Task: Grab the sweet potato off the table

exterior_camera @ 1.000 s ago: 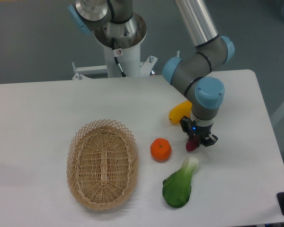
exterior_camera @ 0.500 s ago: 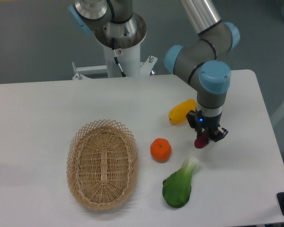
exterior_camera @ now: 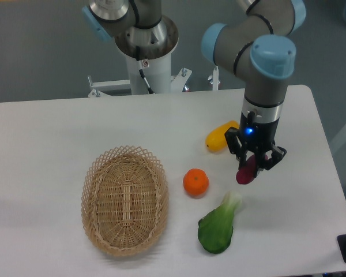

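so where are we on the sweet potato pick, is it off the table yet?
Done: the gripper is shut on the sweet potato, which appears raised off the table, beside the yellow fruit. In hand: holding the tuber above the bok choy. Left: little, perhaps just lifting clear; the orange and basket sit untouched.

Claw (exterior_camera: 255, 164) clamped, pointing down

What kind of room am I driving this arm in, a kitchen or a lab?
Probably a lab: the arm stands on a pedestal behind a bare white table, grey floor around, with a wicker basket and produce laid out as test items.
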Controlling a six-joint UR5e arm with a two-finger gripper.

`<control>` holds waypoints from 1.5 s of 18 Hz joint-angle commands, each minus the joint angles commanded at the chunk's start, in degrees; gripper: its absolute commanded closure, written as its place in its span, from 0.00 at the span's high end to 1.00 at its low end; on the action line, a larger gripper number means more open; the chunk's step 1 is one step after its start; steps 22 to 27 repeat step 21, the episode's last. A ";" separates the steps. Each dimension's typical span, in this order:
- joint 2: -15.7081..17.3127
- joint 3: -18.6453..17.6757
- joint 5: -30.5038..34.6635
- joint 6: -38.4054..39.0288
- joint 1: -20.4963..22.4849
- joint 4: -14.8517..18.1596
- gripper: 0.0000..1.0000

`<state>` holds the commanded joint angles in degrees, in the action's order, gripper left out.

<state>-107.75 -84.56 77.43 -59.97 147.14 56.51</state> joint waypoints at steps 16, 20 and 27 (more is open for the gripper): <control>-0.79 1.42 0.09 4.60 -2.82 -0.35 0.33; -0.88 1.33 0.44 4.60 -2.82 -0.35 0.33; -0.88 1.24 0.44 4.60 -2.82 -0.35 0.33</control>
